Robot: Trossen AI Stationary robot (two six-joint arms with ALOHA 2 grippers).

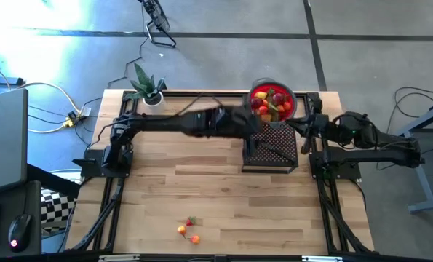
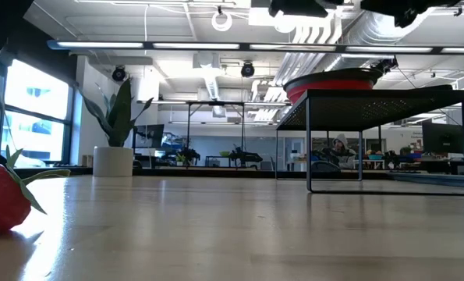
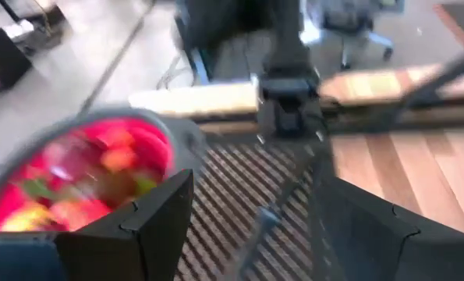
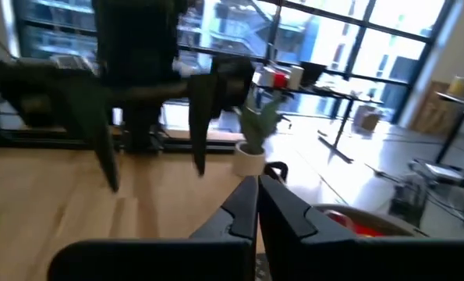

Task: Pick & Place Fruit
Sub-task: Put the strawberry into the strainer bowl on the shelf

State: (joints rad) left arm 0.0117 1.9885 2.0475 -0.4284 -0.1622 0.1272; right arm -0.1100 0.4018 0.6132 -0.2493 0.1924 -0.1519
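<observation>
Fruit [image 1: 271,102] mostly heaped in red bowl [image 1: 292,110] on black rack [image 1: 278,155]; few strays [image 1: 188,231] at surface's [image 1: 201,189] near edge. Left end effector [image 3: 247,226] open, empty, beside bowl. Right end effector [image 4: 257,204] closed, empty, near bowl. Risk: both arms crowd bowl, collision or tipping bowl off rack.

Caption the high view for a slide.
Left gripper open beside the fruit-filled red bowl on the black rack; three fruits lie apart.

— Open room anywhere on the bench [image 1: 223,196]?
— Plenty across the middle and front; only three stray fruits [image 1: 188,231] near the front edge.
— And the back right?
— Crowded: black rack [image 1: 271,149], red bowl [image 1: 273,101], left arm [image 1: 180,122] stretched across. Potted plant [image 1: 148,87] at back left.
</observation>
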